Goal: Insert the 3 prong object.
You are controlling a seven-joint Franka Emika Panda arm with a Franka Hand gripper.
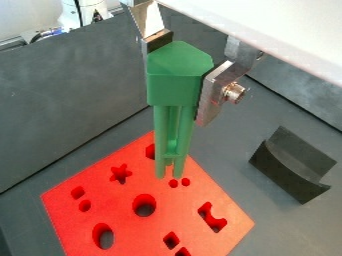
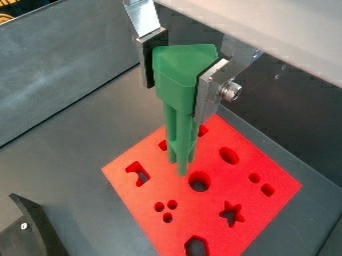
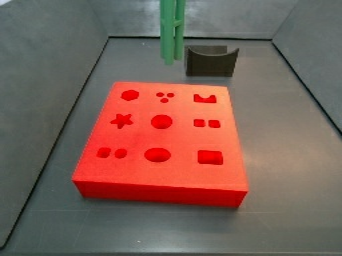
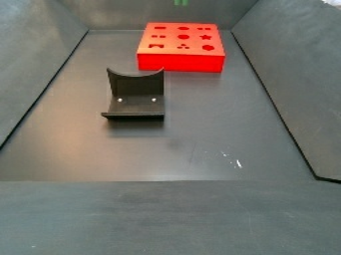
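Wrist views | hand (image 1: 185, 62) grips 3 prong object (image 1: 171, 115) | upright, prongs down

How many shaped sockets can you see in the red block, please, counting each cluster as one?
9, in three rows of three across the red block; none looks hidden in a side view. The gripper, above the block, holds the 3 prong object.

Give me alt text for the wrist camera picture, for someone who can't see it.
In a wrist view, the gripper holds a green peg upright between its silver fingers, its prongs pointing down above a red block full of shaped holes. A dark grey holder sits on the grey floor beside the block.
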